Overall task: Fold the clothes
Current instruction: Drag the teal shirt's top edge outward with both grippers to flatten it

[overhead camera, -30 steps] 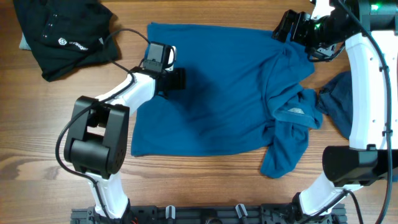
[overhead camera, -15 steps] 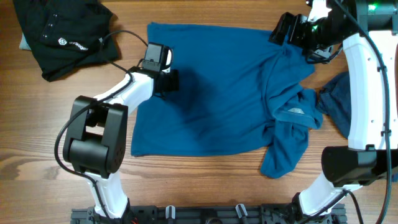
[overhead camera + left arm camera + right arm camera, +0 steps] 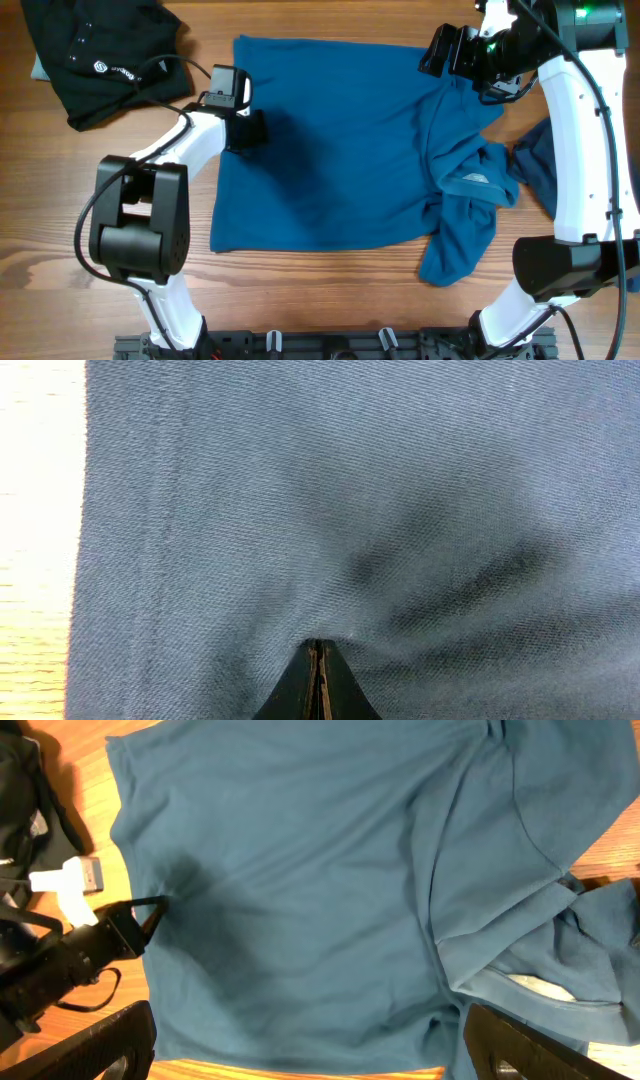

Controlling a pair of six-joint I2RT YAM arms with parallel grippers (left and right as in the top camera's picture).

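t-shirt (image 3: 340, 150) lies mostly flat in the middle of the wood table (image 3: 330, 280), near hem running straight. its right side is bunched: a sleeve and the collar area are folded over into a crumpled heap (image 3: 470, 205) that hangs toward the near right corner. darker blue garment (image 3: 540, 165) sits just beside that heap at the right edge, partly under the right arm. left gripper (image 3: 252, 130) is at the shirt's left edge, fingers pressed together and pinching a small ridge of the fabric; wrist view shows creases radiating from the pinch. farther back, right gripper (image 3: 440, 52) hovers over the shirt's far right corner, fingers wide apart, holding nothing. black garment (image 3: 95, 50) is heaped in the far left corner.
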